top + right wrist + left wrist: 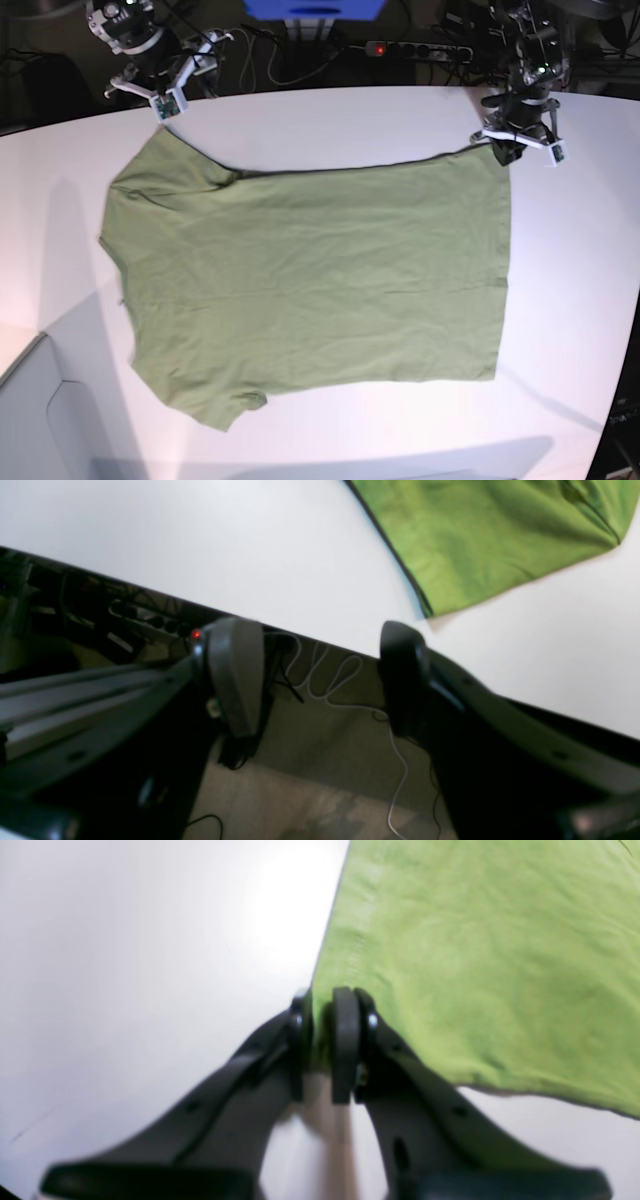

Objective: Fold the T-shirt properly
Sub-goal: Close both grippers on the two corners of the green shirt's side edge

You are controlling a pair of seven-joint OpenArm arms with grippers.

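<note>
The olive-green T-shirt (310, 280) lies spread flat on the white table (560, 330), sleeves toward the left in the base view. At its far right corner, my left gripper (507, 148) pinches the hem. In the left wrist view the left gripper (322, 1040) has its jaws closed together with a fold of the T-shirt (475, 965) between them. My right gripper (160, 100) hovers at the far left sleeve corner. In the right wrist view the right gripper (320, 675) stands open over the table's back edge, with nothing inside, and the sleeve tip of the T-shirt (490, 535) lies just beyond its right finger.
A power strip (420, 48) with a red light and several cables lie behind the table's back edge. A blue box (315, 8) stands at the top middle. White cable (330, 680) loops on the floor below the table edge (310, 635).
</note>
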